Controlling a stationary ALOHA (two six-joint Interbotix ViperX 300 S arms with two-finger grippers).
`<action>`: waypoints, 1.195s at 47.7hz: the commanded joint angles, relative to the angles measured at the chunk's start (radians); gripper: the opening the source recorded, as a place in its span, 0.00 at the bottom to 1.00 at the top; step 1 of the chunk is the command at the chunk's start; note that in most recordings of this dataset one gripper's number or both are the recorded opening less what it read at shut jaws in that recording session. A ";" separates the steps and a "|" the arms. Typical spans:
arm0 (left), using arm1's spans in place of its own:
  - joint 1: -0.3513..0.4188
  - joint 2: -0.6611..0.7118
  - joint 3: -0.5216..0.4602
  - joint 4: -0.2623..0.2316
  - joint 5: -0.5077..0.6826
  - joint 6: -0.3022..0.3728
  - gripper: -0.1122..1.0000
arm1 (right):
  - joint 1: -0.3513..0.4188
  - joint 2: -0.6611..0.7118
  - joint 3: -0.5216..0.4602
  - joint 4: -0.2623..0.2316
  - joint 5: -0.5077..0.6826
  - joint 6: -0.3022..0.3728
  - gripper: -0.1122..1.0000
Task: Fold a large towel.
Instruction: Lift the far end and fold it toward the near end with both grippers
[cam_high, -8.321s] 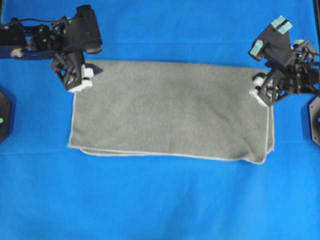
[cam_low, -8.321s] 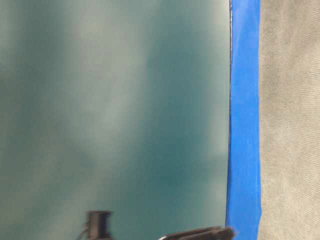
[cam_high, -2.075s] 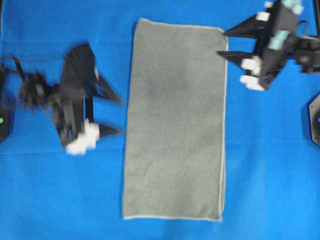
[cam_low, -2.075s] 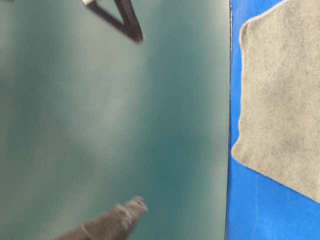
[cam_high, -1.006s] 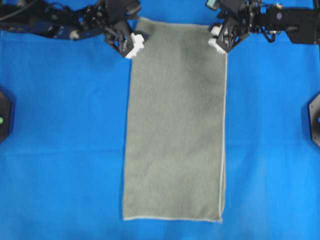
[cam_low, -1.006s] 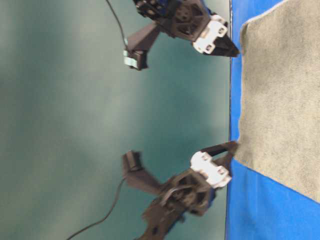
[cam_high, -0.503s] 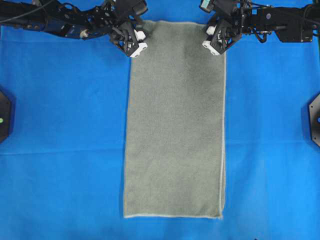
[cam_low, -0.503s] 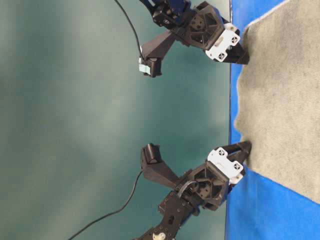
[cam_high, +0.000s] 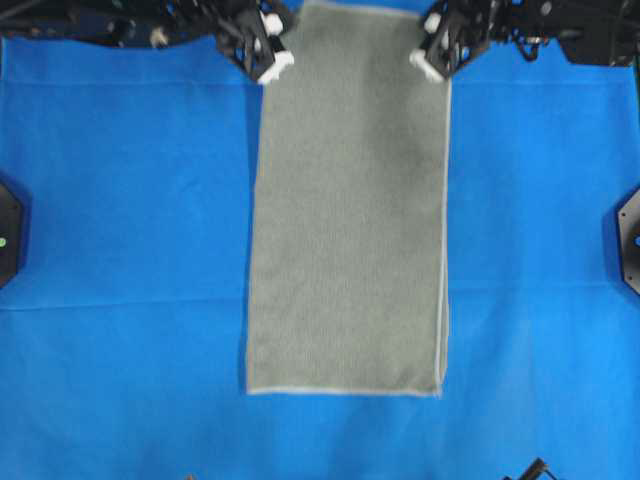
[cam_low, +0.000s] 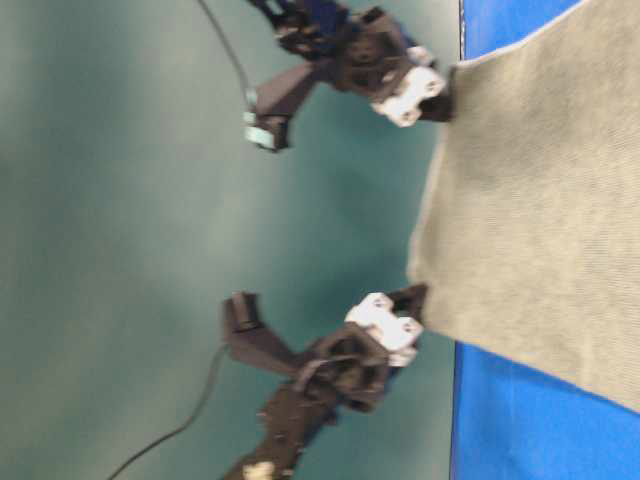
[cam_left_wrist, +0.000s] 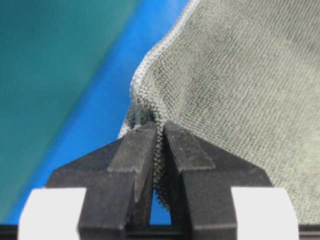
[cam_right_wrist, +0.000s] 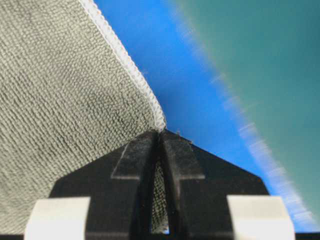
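- While both arms are working at the far edge of the blue cloth-covered table (cam_high: 120, 250), the towel (cam_high: 348, 220) is lying as a long grey-green strip, its near short edge resting toward the table's near edge, its far short edge being raised off the surface.
- Left gripper (cam_left_wrist: 159, 131): jaws are pinching the towel's far left corner, terry cloth showing squeezed between the black fingers (cam_left_wrist: 135, 155).
- Right gripper (cam_right_wrist: 160, 135): jaws are likewise clamping the far right corner, just under the pale stitched hem (cam_right_wrist: 125, 62).
- Table-level view: the two gripped corners are hanging clear of the table, with the cloth sagging slightly between them.
- Step in hand, as judged: the lift that begins a fold of the strip across its length.
- Next move, as judged: both grippers carrying the raised edge evenly toward the near short edge, keeping the cloth taut, then lowering corner onto corner before letting go; uneven travel is risking a skewed fold.
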 joint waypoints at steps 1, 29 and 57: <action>0.009 -0.089 -0.021 -0.002 0.021 0.009 0.13 | -0.008 -0.081 -0.029 -0.011 0.025 0.002 0.14; -0.273 -0.414 0.281 -0.003 0.020 0.006 0.13 | 0.387 -0.508 0.225 0.032 0.230 0.005 0.14; -0.775 -0.275 0.342 -0.012 0.018 -0.078 0.13 | 0.884 -0.426 0.239 0.431 0.310 0.017 0.14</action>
